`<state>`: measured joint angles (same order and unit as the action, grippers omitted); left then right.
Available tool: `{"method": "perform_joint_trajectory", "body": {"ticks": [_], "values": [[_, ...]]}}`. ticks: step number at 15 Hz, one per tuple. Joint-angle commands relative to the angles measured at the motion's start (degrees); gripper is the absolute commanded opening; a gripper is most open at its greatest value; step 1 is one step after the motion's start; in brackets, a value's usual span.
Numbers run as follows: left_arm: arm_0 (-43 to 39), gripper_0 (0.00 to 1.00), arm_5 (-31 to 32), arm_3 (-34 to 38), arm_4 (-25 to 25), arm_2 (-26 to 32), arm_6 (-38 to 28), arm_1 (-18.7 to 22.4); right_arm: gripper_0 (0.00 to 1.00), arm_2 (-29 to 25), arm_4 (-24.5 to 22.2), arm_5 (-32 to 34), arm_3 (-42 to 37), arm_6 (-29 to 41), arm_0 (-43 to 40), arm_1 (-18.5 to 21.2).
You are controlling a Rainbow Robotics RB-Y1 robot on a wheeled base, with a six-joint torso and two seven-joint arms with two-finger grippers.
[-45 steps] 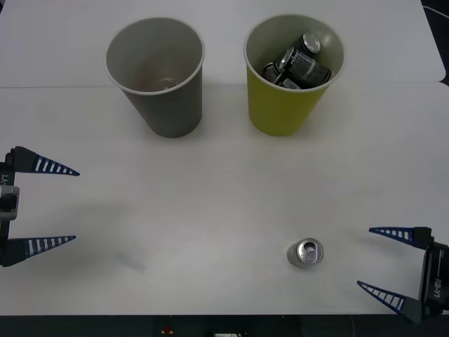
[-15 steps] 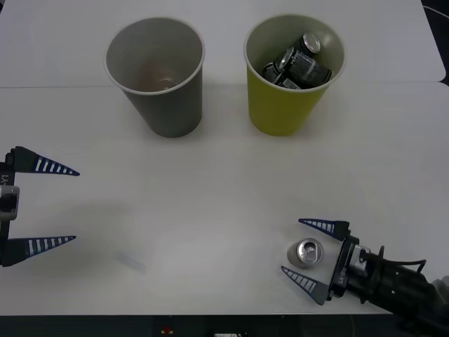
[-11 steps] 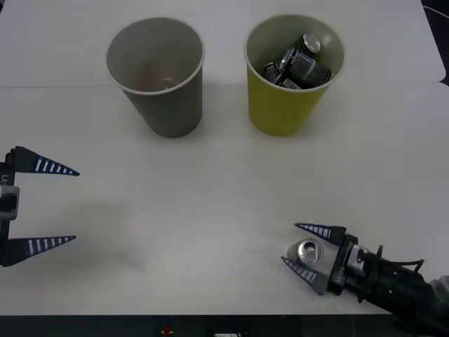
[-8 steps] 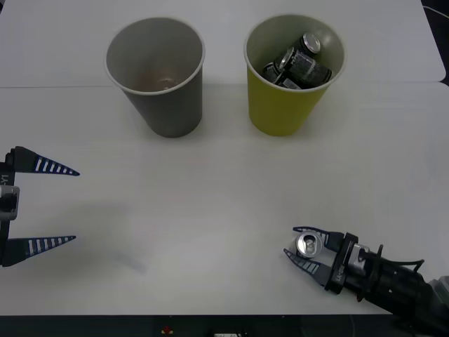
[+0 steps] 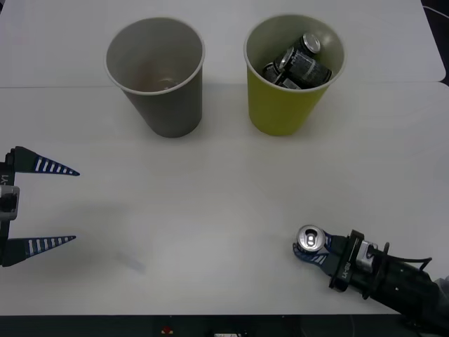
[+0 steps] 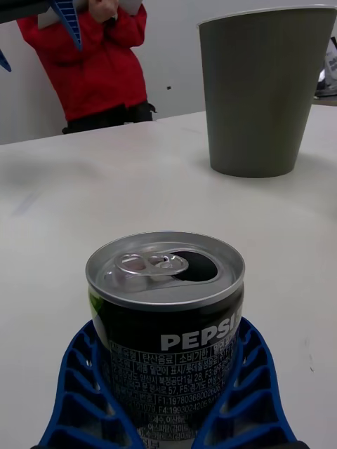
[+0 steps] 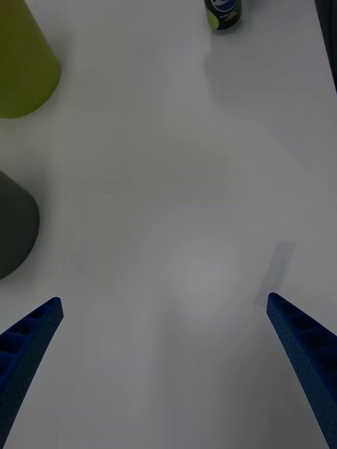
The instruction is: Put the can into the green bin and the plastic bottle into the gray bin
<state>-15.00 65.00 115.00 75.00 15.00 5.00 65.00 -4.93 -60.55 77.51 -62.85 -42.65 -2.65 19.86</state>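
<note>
A small silver-topped dark can (image 5: 309,239) stands upright near the table's front right. My right gripper (image 5: 306,247) is shut on it. In the right wrist view the blue fingers (image 6: 76,393) hug both sides of the can (image 6: 166,302), whose pull-tab top is open. The gray bin (image 5: 168,105) stands at the back left, the green bin (image 5: 280,105) at the back right with several cans inside. My left gripper (image 5: 75,206) rests open at the table's left edge, holding nothing. The plastic bottle is out of view.
The white table (image 5: 210,189) lies bare between the bins and the grippers. In the left wrist view, the can (image 7: 224,12), green bin (image 7: 21,63) and gray bin (image 7: 10,224) lie beyond the open left gripper (image 7: 163,300). The gray bin (image 6: 263,91) rises past the held can.
My right gripper came in from the front right edge, straddled the can and closed on it. The can has shifted slightly. The left arm stayed still.
</note>
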Motion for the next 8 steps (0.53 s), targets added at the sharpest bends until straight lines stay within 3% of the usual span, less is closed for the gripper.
{"method": "perform_joint_trajectory", "body": {"ticks": [1,5,8], "values": [[0.00,1.00,0.00,0.00,0.00,0.00,0.00,0.00,0.00,-0.08,0.00,2.20,-2.02,4.33,-0.25,2.47],[0.00,1.00,0.00,0.00,0.00,0.00,0.00,0.00,0.00,-2.02,-1.06,3.08,-10.28,11.01,-3.50,6.77],[0.00,1.00,0.00,0.00,0.00,0.00,0.00,0.00,0.00,-11.16,-9.14,3.70,-25.40,22.09,-9.56,6.16]]}}
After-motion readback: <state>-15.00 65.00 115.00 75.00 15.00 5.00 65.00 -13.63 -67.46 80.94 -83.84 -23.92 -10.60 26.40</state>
